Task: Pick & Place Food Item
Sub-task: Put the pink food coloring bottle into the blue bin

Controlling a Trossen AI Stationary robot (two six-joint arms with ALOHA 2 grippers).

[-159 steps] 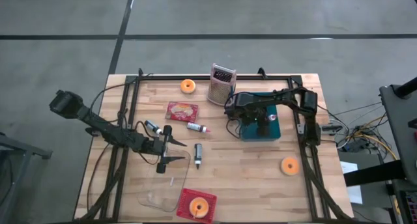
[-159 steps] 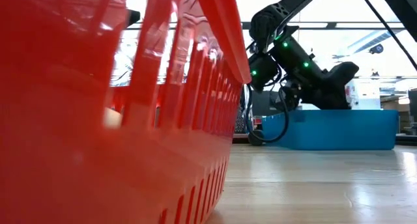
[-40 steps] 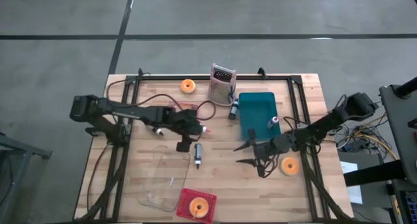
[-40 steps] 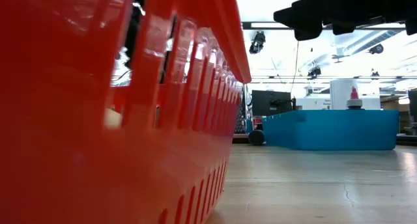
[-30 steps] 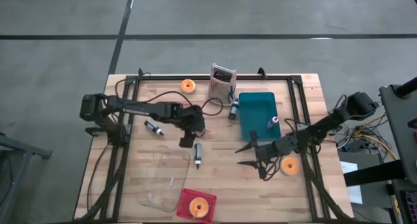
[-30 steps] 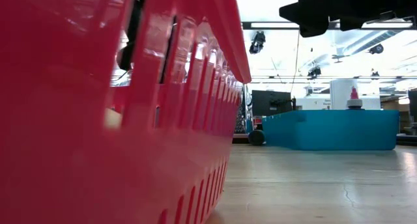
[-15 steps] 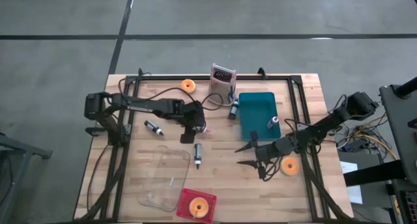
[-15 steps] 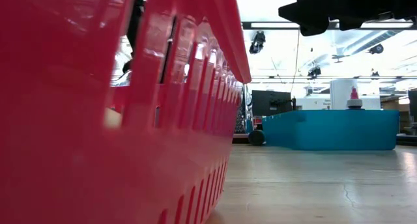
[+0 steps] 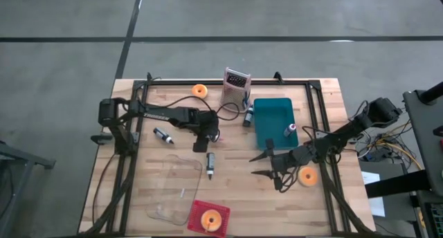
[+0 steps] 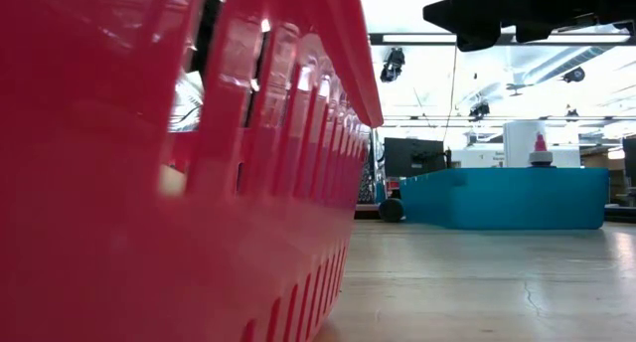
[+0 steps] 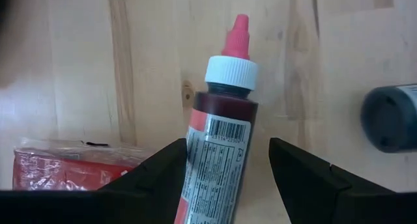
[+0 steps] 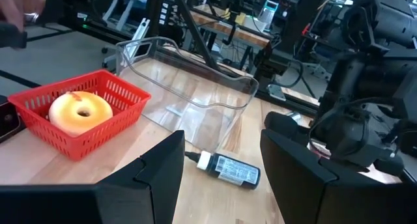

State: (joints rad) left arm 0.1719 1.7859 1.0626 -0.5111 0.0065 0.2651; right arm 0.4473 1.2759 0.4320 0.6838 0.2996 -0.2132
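Table (image 9: 235,189) first, as the landmark: near its middle the left arm reaches in from the left edge, bent at the elbow, its end effector (image 9: 203,140) low over the red food-colouring bottle (image 11: 218,152). In the left wrist view both fingers (image 11: 159,168) straddle the bottle's body, spread apart and not yet pressing it. A sound grasp probably means descending squarely so the pads meet the label, not the tapering cap, while clearing the red packet (image 11: 62,167) just beside it. The right arm waits toward the table's right side, its end effector (image 9: 266,163) spread and empty beside an orange doughnut (image 9: 307,176).
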